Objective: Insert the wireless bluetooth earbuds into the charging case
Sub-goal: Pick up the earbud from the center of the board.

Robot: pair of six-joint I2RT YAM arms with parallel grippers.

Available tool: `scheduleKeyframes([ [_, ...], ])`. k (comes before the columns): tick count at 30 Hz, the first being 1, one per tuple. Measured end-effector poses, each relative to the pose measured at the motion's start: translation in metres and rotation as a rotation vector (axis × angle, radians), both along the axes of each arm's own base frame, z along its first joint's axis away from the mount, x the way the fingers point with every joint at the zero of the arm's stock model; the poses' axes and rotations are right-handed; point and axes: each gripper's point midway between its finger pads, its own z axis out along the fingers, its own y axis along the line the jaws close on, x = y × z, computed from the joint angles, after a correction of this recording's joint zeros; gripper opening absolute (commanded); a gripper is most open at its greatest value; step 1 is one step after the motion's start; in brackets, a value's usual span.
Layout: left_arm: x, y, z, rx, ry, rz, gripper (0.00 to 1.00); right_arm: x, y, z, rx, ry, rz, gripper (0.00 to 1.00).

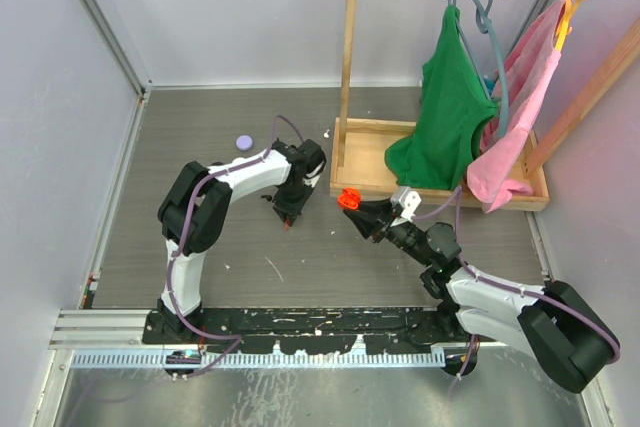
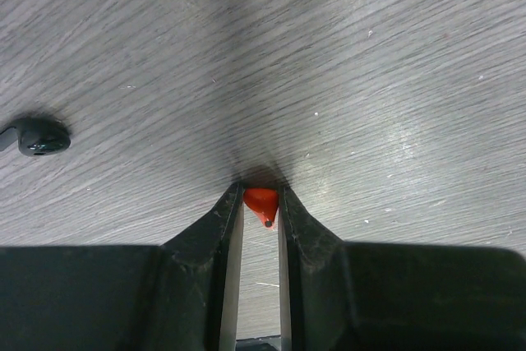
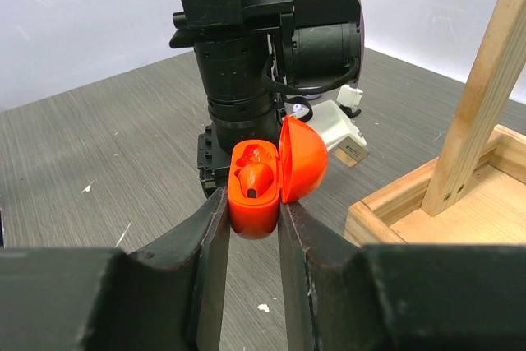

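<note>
Right wrist view: right end effector point(image 3: 251, 203) clamps the open red charging case point(image 3: 300, 158) at centre. Left of it, left end effector point(image 2: 261, 191) pinches a red earbud point(image 2: 261, 201) on the counter point(image 2: 370, 80); that tip-only hold risks twisting or dropping it.

The grey wood-grain counter point(image 1: 230, 247) is matte and finely streaked, with a soft glare in places. Toward its far side lies a round flat lilac disc point(image 1: 244, 143), on its own. To the right stands the shallow wooden tray base of a clothes rack point(image 1: 365, 157), set flat on the surface. A tiny black stemmed earbud point(image 2: 37, 136) lies on bare wood grain. A small white boxy camera mount sits on the left arm's wrist. A few white flecks point(image 1: 272, 267) are scattered across the near half.
</note>
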Motion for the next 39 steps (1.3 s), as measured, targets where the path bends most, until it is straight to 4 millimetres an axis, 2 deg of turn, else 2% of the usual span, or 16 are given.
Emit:
scheduleKeyframes([
  [7, 0.006, -0.002, 0.004, -0.028, -0.061, 0.015, 0.12, -0.002, 0.002, -0.002, -0.006, 0.002, 0.018, 0.03],
  [12, 0.011, -0.002, 0.026, -0.085, -0.153, 0.049, 0.11, -0.002, 0.003, -0.004, -0.01, 0.004, 0.024, 0.03],
  [20, 0.023, -0.022, 0.085, -0.228, -0.378, 0.068, 0.1, -0.001, 0.003, -0.003, -0.02, -0.017, 0.019, 0.03],
  [27, 0.013, -0.038, 0.128, -0.358, -0.534, 0.068, 0.1, 0.001, 0.003, -0.007, -0.034, -0.022, 0.012, 0.03],
  [34, 0.004, -0.05, 0.181, -0.504, -0.683, 0.08, 0.11, 0.003, 0.003, -0.006, -0.038, -0.034, 0.008, 0.03],
  [39, -0.006, -0.062, 0.21, -0.621, -0.742, 0.089, 0.11, 0.003, 0.004, -0.004, -0.032, -0.045, 0.008, 0.03],
])
